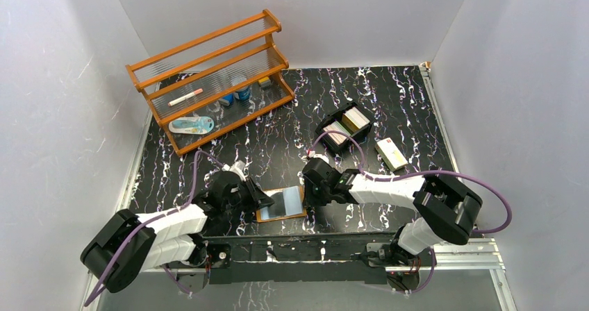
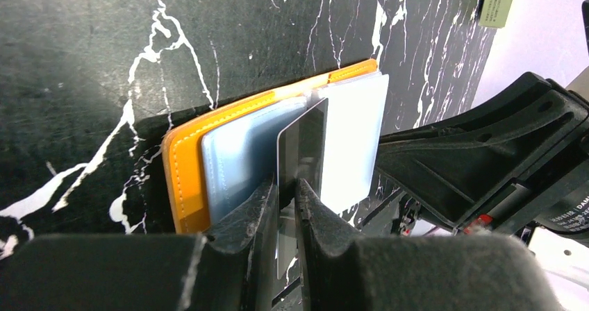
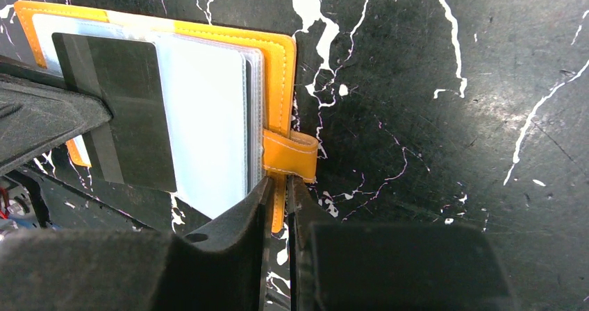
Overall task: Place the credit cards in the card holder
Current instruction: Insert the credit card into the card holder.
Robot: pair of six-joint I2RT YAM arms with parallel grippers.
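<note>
Two grippers: left gripper point(image 2: 286, 186) is part open around a dark plastic credit card point(image 2: 305, 134), right gripper point(image 3: 279, 186) pinches the open orange-tan leather card holder point(image 3: 278, 68) at the black marbled table's point(image 1: 389, 103) 6 o'clock; the card should enter its clear sleeve point(image 2: 236, 158) squarely.

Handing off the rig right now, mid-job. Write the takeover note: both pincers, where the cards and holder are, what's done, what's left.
Left pincer: part open around a dark grey plastic card lying over the clear sleeves.
Right pincer: shut on the cover edge of the open orange leather card holder, beside its snap tab.
Other pale cards stand stacked in the black two-compartment tray, back right.
Done: holder open, one card at it; whether it sits in a sleeve I cannot tell.
Left: seat this card, then fetch the rest.
</note>
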